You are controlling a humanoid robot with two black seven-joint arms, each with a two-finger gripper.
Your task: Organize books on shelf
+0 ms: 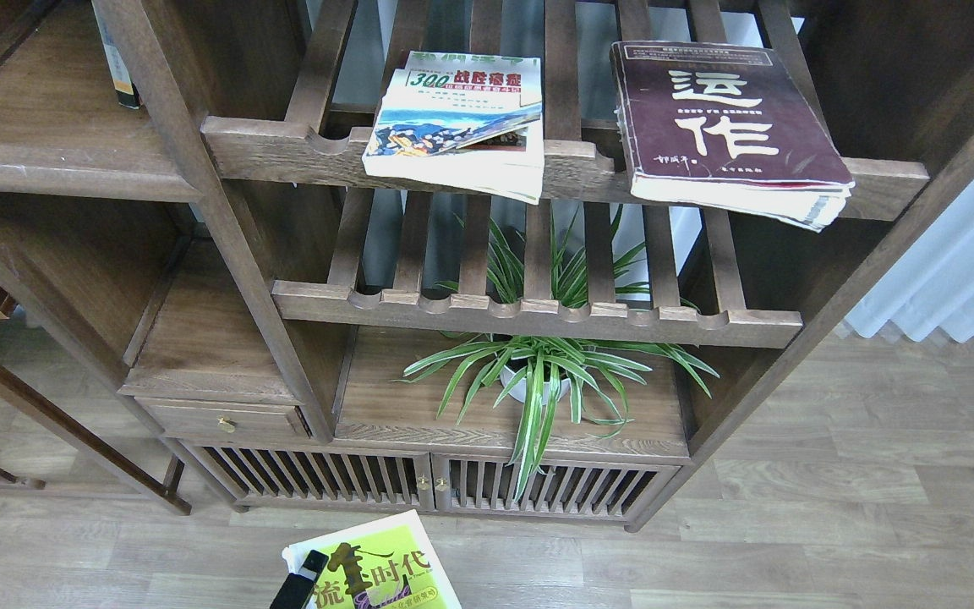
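The thin yellow-green book (pixel 381 567) shows at the bottom edge, tilted and partly cut off by the frame. The dark tip of my left gripper (pixel 301 585) lies over its left edge; its fingers cannot be told apart. My right gripper is out of view. The white "300" book (pixel 457 118) and the thick maroon book (pixel 728 127) lie flat on the upper slatted rack (pixel 284 148), both overhanging its front rail. The solid brown shelf board (pixel 47 135) is at the upper left.
A thin book (pixel 117 59) stands upright at the back of the solid shelf. A potted spider plant (pixel 538 372) sits in the lower middle compartment. A second slatted rack (pixel 538 317) is below the books. A small drawer (pixel 225 420) and slatted cabinet doors (pixel 428 486) are lower down.
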